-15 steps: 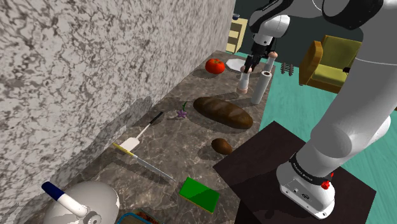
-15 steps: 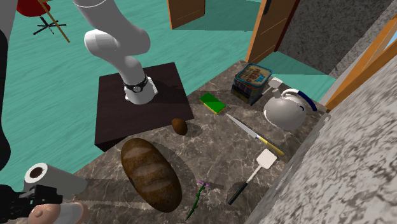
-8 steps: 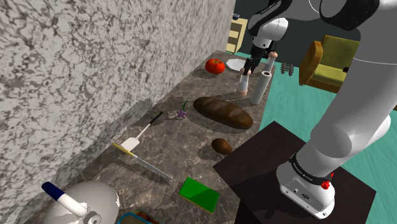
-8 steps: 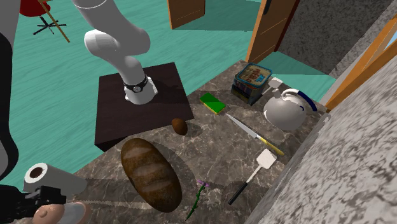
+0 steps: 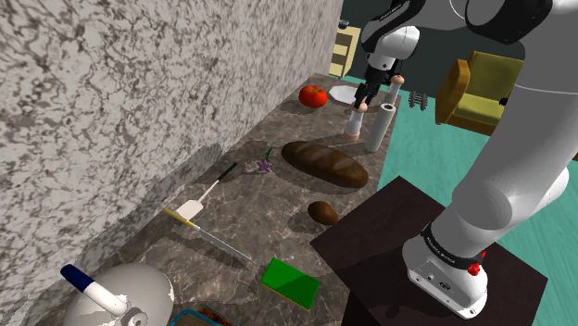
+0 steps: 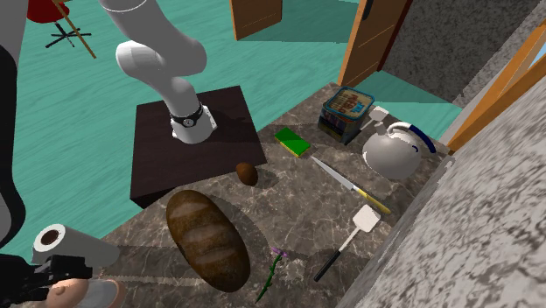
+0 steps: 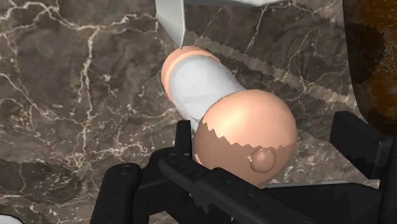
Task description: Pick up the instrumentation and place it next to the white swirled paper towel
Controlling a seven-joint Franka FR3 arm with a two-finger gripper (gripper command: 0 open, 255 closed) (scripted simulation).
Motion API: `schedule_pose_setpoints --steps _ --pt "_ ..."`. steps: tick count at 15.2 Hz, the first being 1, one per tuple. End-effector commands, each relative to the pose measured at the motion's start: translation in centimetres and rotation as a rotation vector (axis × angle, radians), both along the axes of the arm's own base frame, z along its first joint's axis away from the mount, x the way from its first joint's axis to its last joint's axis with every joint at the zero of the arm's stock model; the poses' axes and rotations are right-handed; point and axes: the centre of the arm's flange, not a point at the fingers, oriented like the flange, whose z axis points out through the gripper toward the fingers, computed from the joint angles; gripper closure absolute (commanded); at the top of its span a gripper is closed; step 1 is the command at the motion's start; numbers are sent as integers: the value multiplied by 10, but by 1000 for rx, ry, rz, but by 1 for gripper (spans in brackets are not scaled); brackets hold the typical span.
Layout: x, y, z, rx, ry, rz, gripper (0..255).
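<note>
The instrumentation is a white tube with peach ends. It stands on the dark marble counter, close beside the white paper towel roll. My gripper hangs just above its top end. Seen from the wrist, the peach domed cap lies between my fingers, which stand apart, with a gap on one side. The gripper is open and grips nothing. In the second exterior view the gripper sits at the lower left over the peach end, next to the roll.
A long bread loaf lies just in front of the roll. A tomato and a white plate sit behind the gripper. Nearer the camera are a brown lump, knife, spatula, green box and kettle. A stone wall borders the counter.
My fingers have parted from the instrumentation, which stays standing beside the paper towel roll. The arm has barely moved.
</note>
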Motion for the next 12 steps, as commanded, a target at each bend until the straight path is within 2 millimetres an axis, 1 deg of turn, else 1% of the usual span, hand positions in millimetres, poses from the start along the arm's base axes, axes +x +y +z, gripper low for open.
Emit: schedule_pose_setpoints --steps 1,4,12 --pt "0 -2 13 0 0 0 0" --pt "-1 -8 49 0 0 0 0" --pt "-1 -8 49 0 0 0 0"
